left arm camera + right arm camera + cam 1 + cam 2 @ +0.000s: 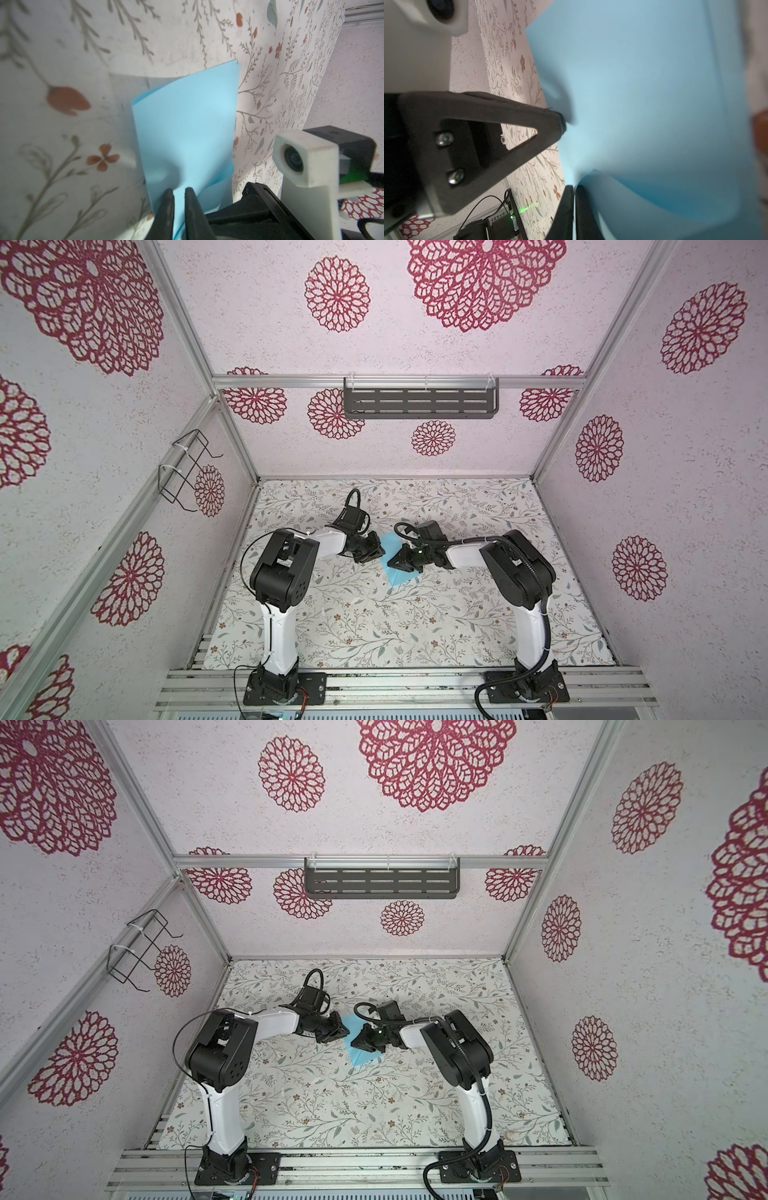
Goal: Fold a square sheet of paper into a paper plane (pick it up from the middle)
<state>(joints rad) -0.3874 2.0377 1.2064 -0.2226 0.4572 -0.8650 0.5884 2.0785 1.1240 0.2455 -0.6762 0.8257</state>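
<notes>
The square sheet of paper [402, 577] [365, 1057] is light blue and sits mid-table between my two grippers, bent over on itself into a loose double layer. In the left wrist view the paper [187, 124] rises from my left gripper [179, 190], whose two black fingers are slightly apart over it. My right gripper [574, 187] has its fingers almost together with a thin edge of the paper [643, 93] between them. In both top views the left gripper [380, 553] [347, 1031] and right gripper [390, 563] [353, 1044] meet tip to tip over the sheet. No paper plane shape shows.
The floral tablecloth [415, 626] covers the table. A dark slotted shelf [419, 400] hangs on the back wall and a wire rack [187, 472] on the left wall. An aluminium rail [399, 686] carries both arm bases along the front edge.
</notes>
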